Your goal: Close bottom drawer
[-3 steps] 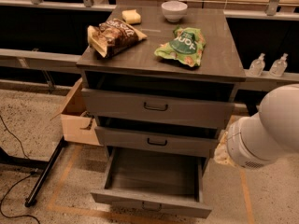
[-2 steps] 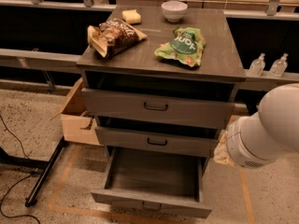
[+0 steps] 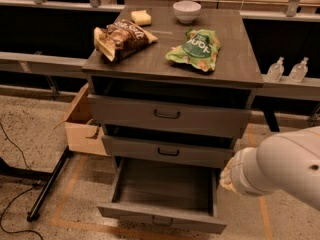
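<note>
1. Looking down at the bottom drawer (image 3: 162,191): it's pulled well out of the grey cabinet (image 3: 235,59), lowest of three, under the middle drawer (image 3: 200,156).
2. It's a deep, plain grey box, front panel nearest the camera, small dark bar handle (image 3: 161,220) centred.
3. My white arm (image 3: 285,166) comes in from the right. The gripper (image 3: 226,176), seemingly that pale tip, sits just beside the drawer's right wall.
4. It's shut; whether it holds anything, I can't tell.

arm (image 3: 285,166): smooth white shell, rounded, bulky
cuff (image 3: 243,171): ribbed white ring, beige edge
dot (image 3: 313,167): small, dark, on shell
hand: hidden beyond the cuff, lower right
</note>
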Controlling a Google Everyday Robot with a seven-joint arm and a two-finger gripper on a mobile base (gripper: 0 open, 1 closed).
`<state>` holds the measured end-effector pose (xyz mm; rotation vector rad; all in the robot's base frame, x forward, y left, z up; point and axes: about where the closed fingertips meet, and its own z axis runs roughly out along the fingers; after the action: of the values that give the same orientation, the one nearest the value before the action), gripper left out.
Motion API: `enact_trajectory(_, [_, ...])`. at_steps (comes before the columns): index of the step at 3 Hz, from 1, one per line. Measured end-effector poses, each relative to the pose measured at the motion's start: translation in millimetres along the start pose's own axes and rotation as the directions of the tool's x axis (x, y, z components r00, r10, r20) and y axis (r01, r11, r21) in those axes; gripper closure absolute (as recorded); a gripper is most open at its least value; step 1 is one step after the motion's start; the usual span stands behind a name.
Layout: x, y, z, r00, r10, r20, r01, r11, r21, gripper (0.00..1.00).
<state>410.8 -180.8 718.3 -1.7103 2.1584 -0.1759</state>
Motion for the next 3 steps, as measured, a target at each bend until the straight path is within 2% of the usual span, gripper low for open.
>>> enact_trajectory(1, [0.6,14.8,47.3,0.999,0.032,0.032,-0.031,0.9986,-0.043,1.0])
enact_trajectory(2, [-3.8,28.7,93.4,0.987,0.095,0.13,-0.084,0.9923,-0.091,1.0])
enact_trajectory(3, [-13.2,49.9,146.6,0.971,0.047,0.236,-0.022,0.9939,-0.108,1.0])
